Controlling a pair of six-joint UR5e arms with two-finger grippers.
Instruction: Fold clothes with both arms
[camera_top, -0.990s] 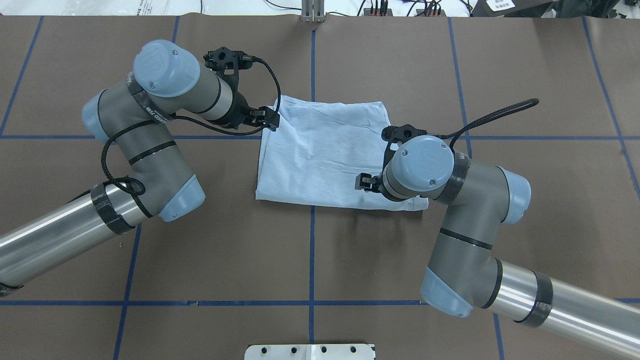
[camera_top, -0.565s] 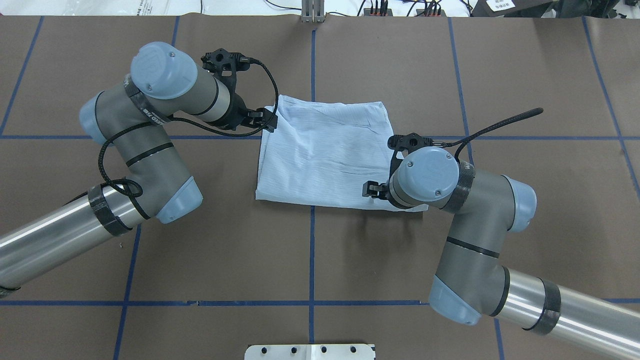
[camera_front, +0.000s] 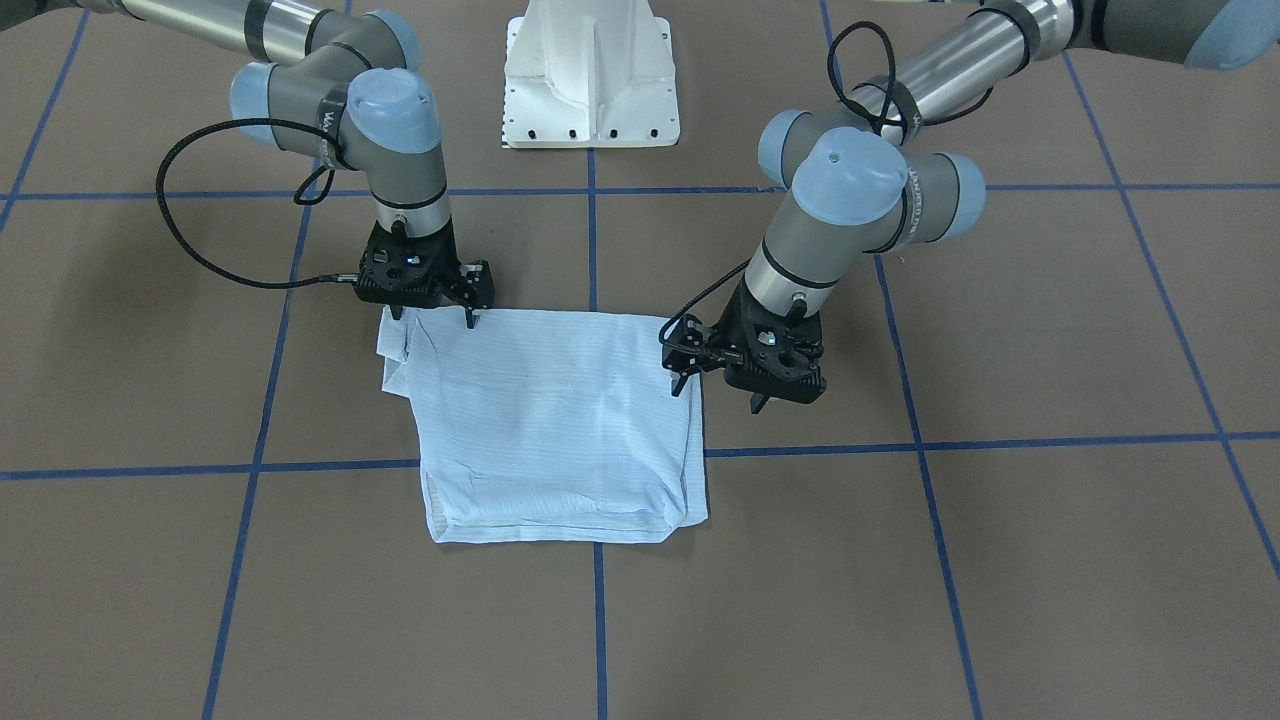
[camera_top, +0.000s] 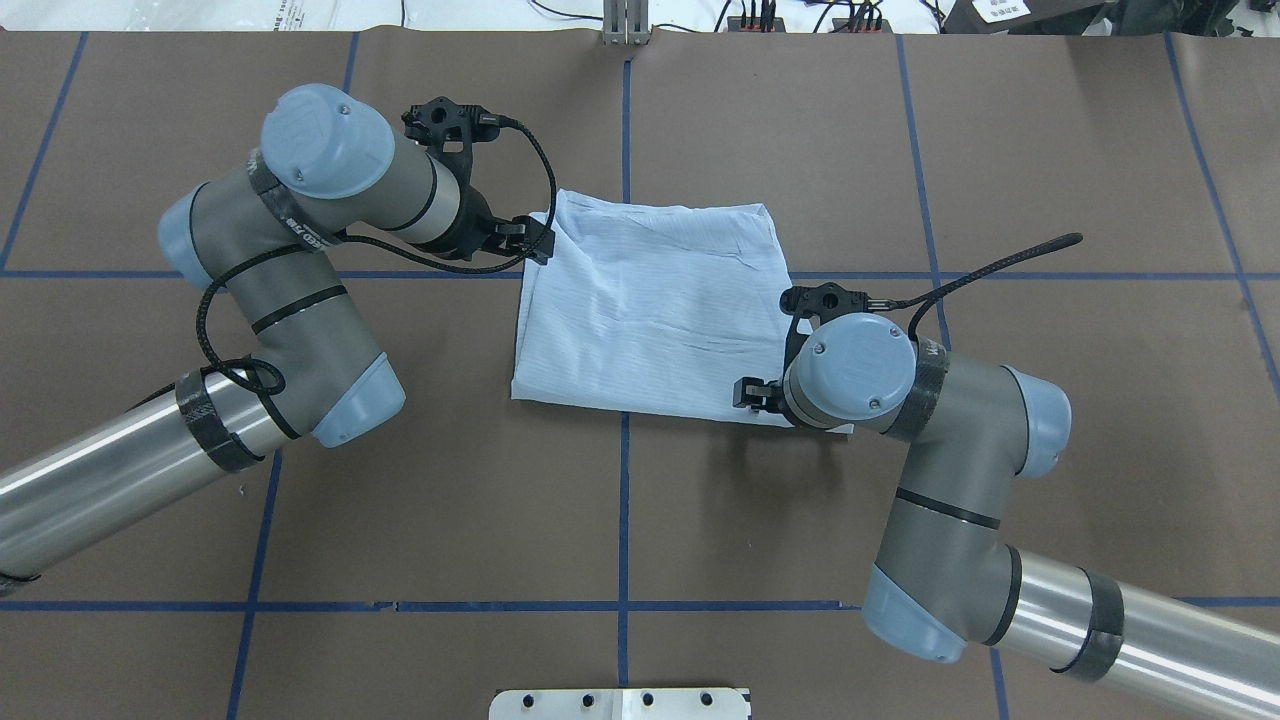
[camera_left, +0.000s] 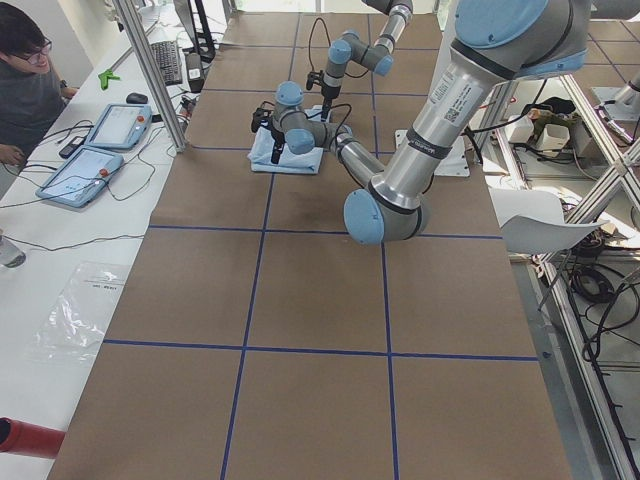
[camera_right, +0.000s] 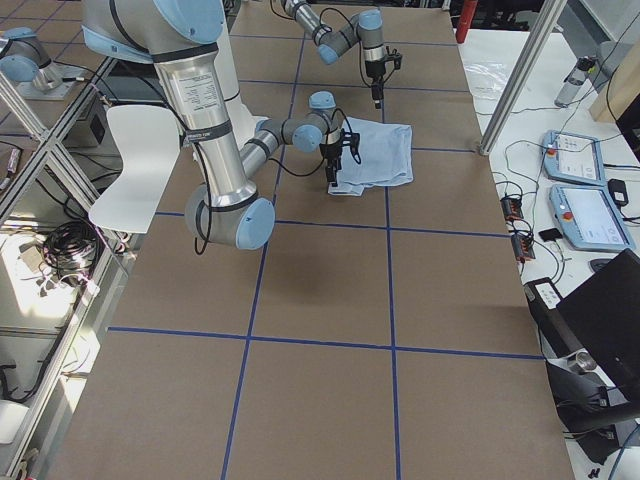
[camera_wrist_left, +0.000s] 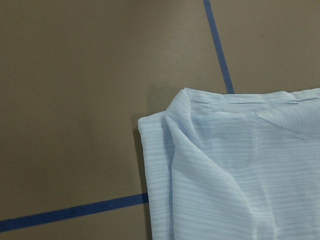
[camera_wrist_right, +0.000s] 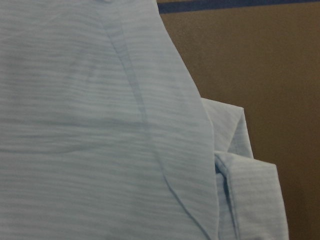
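The clothes, a pale blue striped shirt (camera_top: 650, 310), lie folded into a rough square on the brown table (camera_front: 550, 420). My left gripper (camera_front: 718, 395) hangs open well above the shirt's edge on the robot's left, one finger over the cloth and one over bare table; the overhead view shows it at the far left corner (camera_top: 535, 238). My right gripper (camera_front: 434, 318) is open over the loose corner nearest the robot, partly hidden under its wrist in the overhead view (camera_top: 752, 393). Neither holds cloth. Both wrist views show the shirt (camera_wrist_left: 240, 170) (camera_wrist_right: 100, 125) and table, no fingers.
A white mounting pedestal (camera_front: 590, 80) stands at the robot's side of the table. Blue tape lines (camera_top: 624, 520) cross the brown surface. In the exterior left view a person (camera_left: 20, 80) sits at a side bench with tablets (camera_left: 95, 150). A white chair (camera_right: 135, 165) stands beside the table.
My right gripper has moved back toward the robot and slightly outward, staying near the shirt's near corner. The left gripper has barely shifted. The shirt lies as before.
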